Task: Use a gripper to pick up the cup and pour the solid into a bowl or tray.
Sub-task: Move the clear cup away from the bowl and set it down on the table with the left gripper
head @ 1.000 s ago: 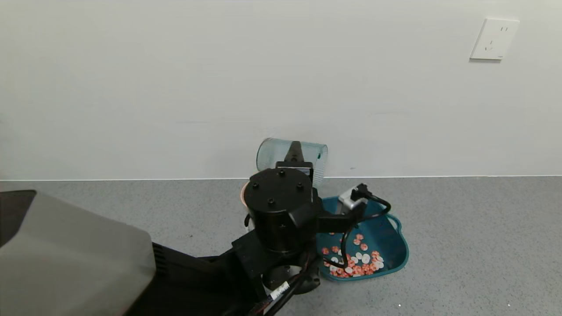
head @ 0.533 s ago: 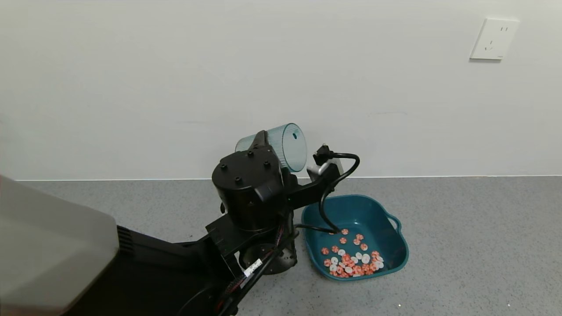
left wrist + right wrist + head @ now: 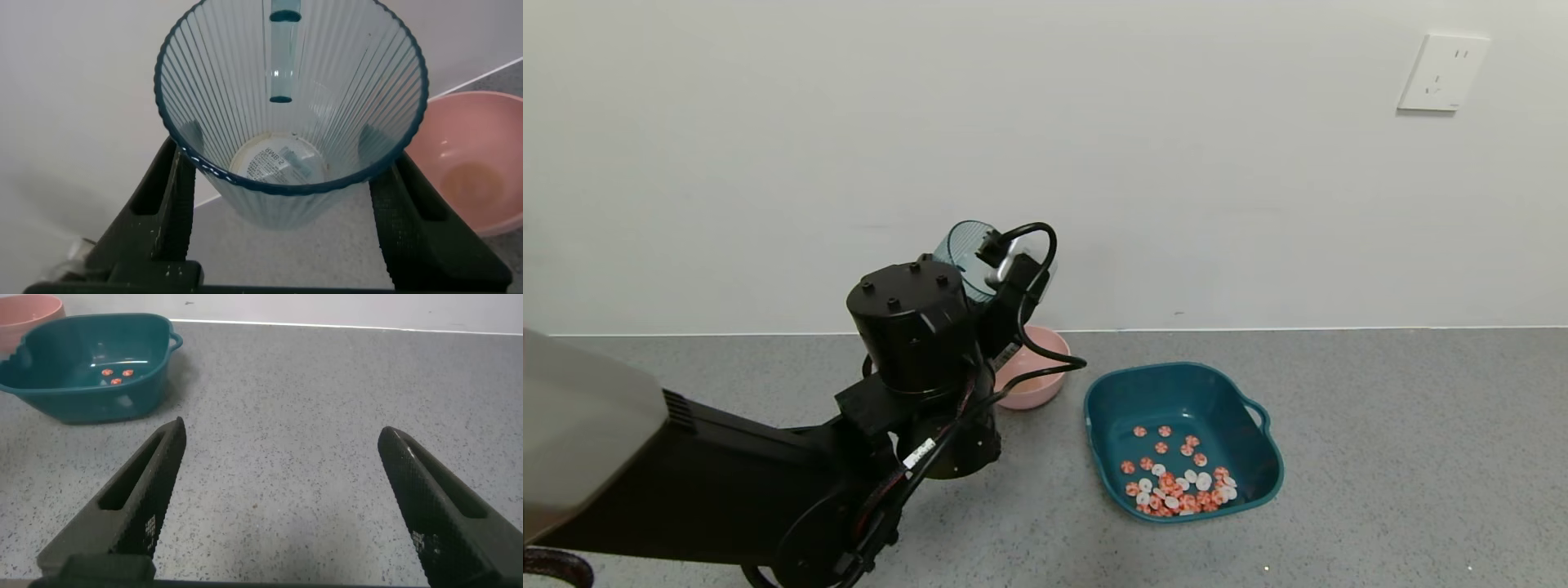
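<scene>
My left gripper point(image 3: 286, 157) is shut on the translucent blue-green ribbed cup point(image 3: 290, 114), one finger on each side. The cup is empty inside. In the head view the cup point(image 3: 957, 245) is held up in front of the wall, above and left of the pink bowl, mostly hidden behind the arm's black wrist point(image 3: 915, 327). The dark teal tray point(image 3: 1176, 392) stands on the floor to the right. The orange-red and white discs point(image 3: 1176, 486) lie in its near part. My right gripper point(image 3: 282, 431) is open and empty over bare floor, away from the tray point(image 3: 82, 400).
A round pink bowl point(image 3: 1039, 384) sits just left of the tray, also in the left wrist view point(image 3: 474, 163). The white wall runs close behind both vessels, with a socket point(image 3: 1441, 72) at upper right. Grey speckled floor lies to the right and in front.
My left arm has swung left, away from above the tray, carrying the cup. The cup has turned from lying on its side back toward upright. The pink bowl is now uncovered.
</scene>
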### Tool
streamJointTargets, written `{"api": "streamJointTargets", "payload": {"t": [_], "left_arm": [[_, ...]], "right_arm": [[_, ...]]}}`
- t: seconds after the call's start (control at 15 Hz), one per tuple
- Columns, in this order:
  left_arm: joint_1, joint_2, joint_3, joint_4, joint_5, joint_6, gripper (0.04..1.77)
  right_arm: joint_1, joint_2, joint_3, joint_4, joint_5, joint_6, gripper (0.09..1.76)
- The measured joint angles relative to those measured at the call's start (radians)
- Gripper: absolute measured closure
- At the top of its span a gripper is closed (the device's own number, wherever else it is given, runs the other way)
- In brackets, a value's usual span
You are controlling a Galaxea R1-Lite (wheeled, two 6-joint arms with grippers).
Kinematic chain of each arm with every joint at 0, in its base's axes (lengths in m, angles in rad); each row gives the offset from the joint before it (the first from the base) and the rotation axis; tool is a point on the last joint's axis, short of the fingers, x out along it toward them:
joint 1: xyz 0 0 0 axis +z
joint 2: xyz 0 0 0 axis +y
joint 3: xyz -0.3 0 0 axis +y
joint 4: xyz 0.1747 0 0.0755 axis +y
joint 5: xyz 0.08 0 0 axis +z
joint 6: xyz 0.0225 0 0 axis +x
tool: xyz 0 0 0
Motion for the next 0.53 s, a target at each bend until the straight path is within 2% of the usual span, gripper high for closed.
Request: {"api": "streamJointTargets", "payload": {"t": [0.13,0.33,0.4,0.53], "left_arm": [[0.03,-0.039,0.02,0.128,-0.043,-0.18,0.54],[0.078,-0.129,0.033,0.417,-0.241,-0.479,0.54],[0.105,-0.162,0.037,0.462,-0.301,-0.556,0.54],[0.158,-0.203,0.059,0.47,-0.362,-0.64,0.54]], "right_arm": [[0.0,0.0,0.0,0.0,0.0,0.0,0.14],[0.0,0.0,0.0,0.0,0.0,0.0,0.14],[0.0,0.0,0.0,0.0,0.0,0.0,0.14],[0.0,0.0,0.0,0.0,0.0,0.0,0.14]]}}
